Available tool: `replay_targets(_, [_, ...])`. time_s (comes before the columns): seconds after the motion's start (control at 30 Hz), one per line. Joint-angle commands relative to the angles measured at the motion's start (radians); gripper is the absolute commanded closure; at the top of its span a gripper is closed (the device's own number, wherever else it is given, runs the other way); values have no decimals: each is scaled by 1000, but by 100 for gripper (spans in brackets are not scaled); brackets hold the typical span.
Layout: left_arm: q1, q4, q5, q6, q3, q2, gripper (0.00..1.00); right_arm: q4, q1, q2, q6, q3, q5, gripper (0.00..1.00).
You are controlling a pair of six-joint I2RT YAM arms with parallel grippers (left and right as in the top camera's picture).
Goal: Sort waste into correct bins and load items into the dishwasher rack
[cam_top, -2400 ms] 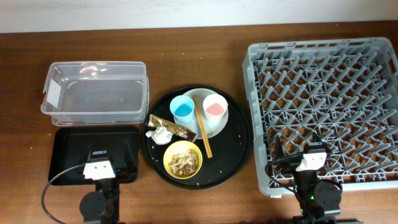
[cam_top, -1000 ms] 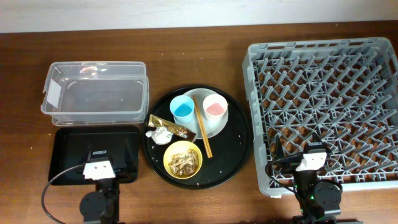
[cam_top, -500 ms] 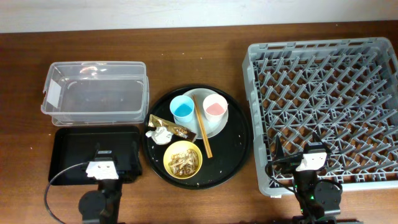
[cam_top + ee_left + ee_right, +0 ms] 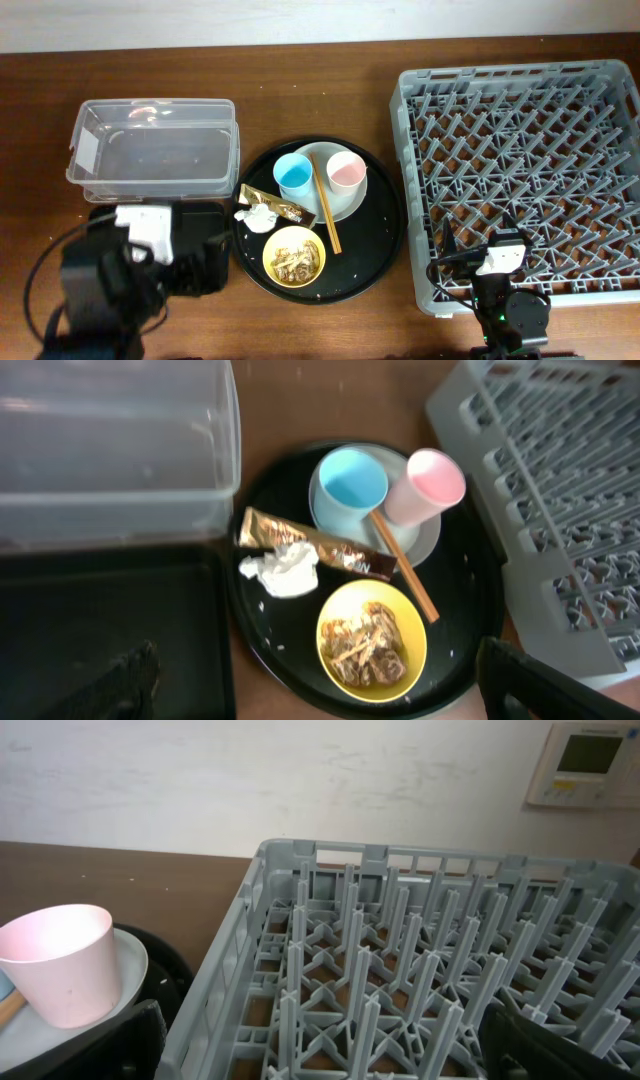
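Observation:
On a round black tray (image 4: 385, 225) sit a blue cup (image 4: 295, 177), a pink cup (image 4: 346, 172) and chopsticks (image 4: 324, 205) on a white plate (image 4: 345, 205). Beside them lie a brown-gold wrapper (image 4: 275, 203), a white tissue (image 4: 257, 217) and a yellow bowl (image 4: 294, 256) of scraps (image 4: 365, 645). The clear box (image 4: 152, 150) stands at the back left. The black rectangular tray (image 4: 205, 225) lies mostly under my left arm. The grey rack (image 4: 520, 170) is at the right. My left gripper (image 4: 318, 685) is open and empty above the black rectangular tray. My right gripper (image 4: 325, 1045) is open and empty over the rack's near-left corner.
The left arm's body (image 4: 100, 285) looms large over the front left of the table. A wall runs along the table's far edge, with a wall panel (image 4: 590, 760) at the upper right in the right wrist view. The pink cup (image 4: 65, 960) shows left of the rack there.
My left arm has risen and swung up over the black rectangular tray, now covering most of it. The right arm and all the objects have not moved.

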Motion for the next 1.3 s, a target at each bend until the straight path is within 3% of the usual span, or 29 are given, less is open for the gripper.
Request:
replay_targets(0.0, [6,-19,102,4,28,190,1,-4,-5,-7,9,-7,9,2])
replay_targets(0.03, [6,-20,119,4,28,224,1,-4,-5,-7,9,-7,9,2])
replay_targets(0.07, [6,-13,121,5,28,274,10,-4,-5,-7,9,-7,9,1])
replay_targets(0.1, [5,-6,122,14,28,321,27,-4,-5,-7,9,-7,9,2])
replay_targets(0.2, [-57,-8,63,38,18,406,41,-4,-5,-7,9,-7,9,2])
replay_targets(0.3, [-161,22,-143,-82,4,455,41,-4,-5,-7,9,-7,9,2])
replay_targets(0.47, [-322,140,-338,-198,1,542,41,-4,-5,-7,9,-7,9,2])
replay_targets(0.73, [-337,275,-316,-238,1,884,36,-4,-5,-7,9,-7,9,2])
replay_targets(0.97, [-337,341,-264,-238,1,1006,37,-4,-5,-7,9,-7,9,2])
replay_targets(1.07, [-337,346,-264,-238,1,1028,44,-4,-5,-7,9,-7,9,2])
replay_targets(1.2, [-337,340,-264,-238,1,1034,79,-4,-5,-7,9,-7,9,2])
replay_targets(1.27, [-337,328,-264,-238,6,1018,90,-4,-5,-7,9,-7,9,2])
